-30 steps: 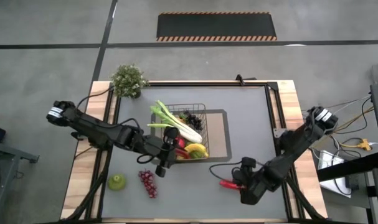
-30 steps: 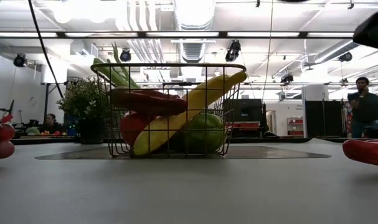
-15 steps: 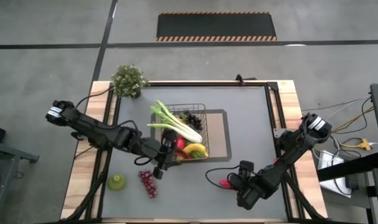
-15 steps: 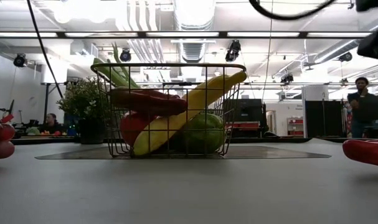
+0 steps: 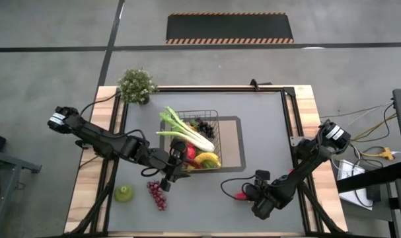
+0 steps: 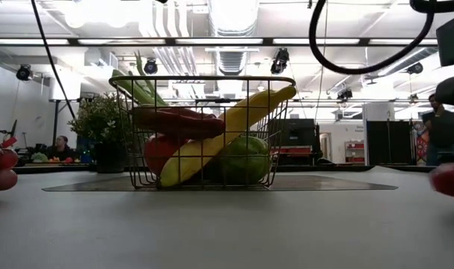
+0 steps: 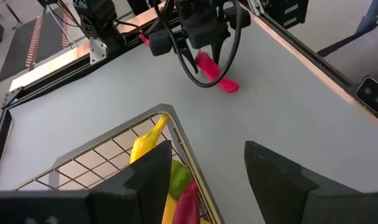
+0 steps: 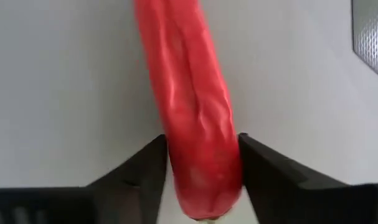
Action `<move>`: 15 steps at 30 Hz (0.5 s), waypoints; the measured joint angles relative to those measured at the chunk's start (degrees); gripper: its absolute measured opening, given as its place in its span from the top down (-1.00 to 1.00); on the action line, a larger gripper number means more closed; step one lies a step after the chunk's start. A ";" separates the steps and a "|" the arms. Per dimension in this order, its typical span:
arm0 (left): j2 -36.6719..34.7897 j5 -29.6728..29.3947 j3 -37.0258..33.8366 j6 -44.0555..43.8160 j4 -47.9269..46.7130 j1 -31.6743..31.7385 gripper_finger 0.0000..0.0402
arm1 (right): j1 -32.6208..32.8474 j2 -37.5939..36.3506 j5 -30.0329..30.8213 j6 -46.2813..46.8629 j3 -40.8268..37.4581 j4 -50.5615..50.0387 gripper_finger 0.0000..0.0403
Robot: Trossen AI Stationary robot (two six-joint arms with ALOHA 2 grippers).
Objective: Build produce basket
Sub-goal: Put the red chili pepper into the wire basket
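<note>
between the right gripper's (image 8: pixel 201 180) two dark fingers (image 8: pixel 142 168) lies a long red pepper (image 8: pixel 192 118), its long axis running straight out ahead of the wrist so the fingers flank its sides; they sit against it but whether they are pressing shut on it cannot be told. from above, this right gripper (image 5: pixel 250 196) is low over the front right of the table (image 5: pixel 266 132), with the red pepper (image 5: pixel 240 195) poking out towards the middle. farther off, the basket (image 5: pixel 199 142) stands near the table's centre, already holding a leek, a banana and more produce, so the pepper lies well apart from it. the left gripper (image 5: pixel 168 177) hangs by the basket's near corner, fingers spread and empty. purple grapes (image 5: pixel 156 193) and a green pear (image 5: pixel 124 193) lie at the front left
</note>
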 joint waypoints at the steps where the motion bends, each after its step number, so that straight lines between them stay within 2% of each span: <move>1: 0.00 -0.01 -0.29 0.01 0.00 -0.10 0.08 | -0.10 -0.04 0.26 -0.33 0.02 0.23 0.15; 6: -0.25 0.02 -4.75 2.15 7.50 -0.70 0.08 | -0.80 -1.22 0.44 -5.06 0.04 -0.11 0.61; 10: -1.19 0.13 -9.71 6.42 17.73 -0.96 0.08 | -2.85 -5.21 0.31 -11.12 0.04 -0.29 0.61; 15: -4.43 0.11 -14.89 10.51 27.18 -0.90 0.08 | -6.56 -14.81 2.02 -18.48 0.02 -0.41 0.61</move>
